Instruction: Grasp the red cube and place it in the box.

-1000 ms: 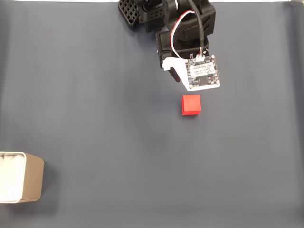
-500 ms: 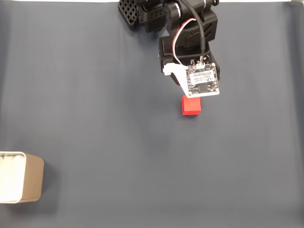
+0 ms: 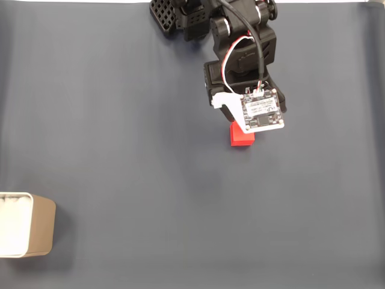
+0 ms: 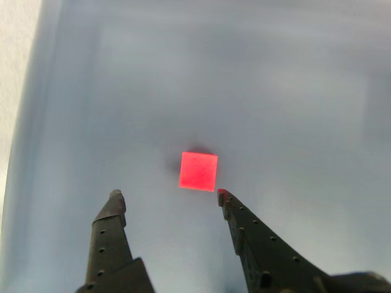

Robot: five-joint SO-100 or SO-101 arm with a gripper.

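Other view shows your gripper (image 4: 166,194) spread open, the cube (image 4: 198,171) just beyond its tips, toward the right one. You're on the approach: shift to centre it, lower, close. Fixed view: arm hides half the cube (image 3: 239,138); the box (image 3: 27,224), cut off, sits at the mat's (image 3: 120,120) left edge.

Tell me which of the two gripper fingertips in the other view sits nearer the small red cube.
The fingertip on the right: it nearly touches the small red cube at its lower right corner, while the left fingertip stands well apart.
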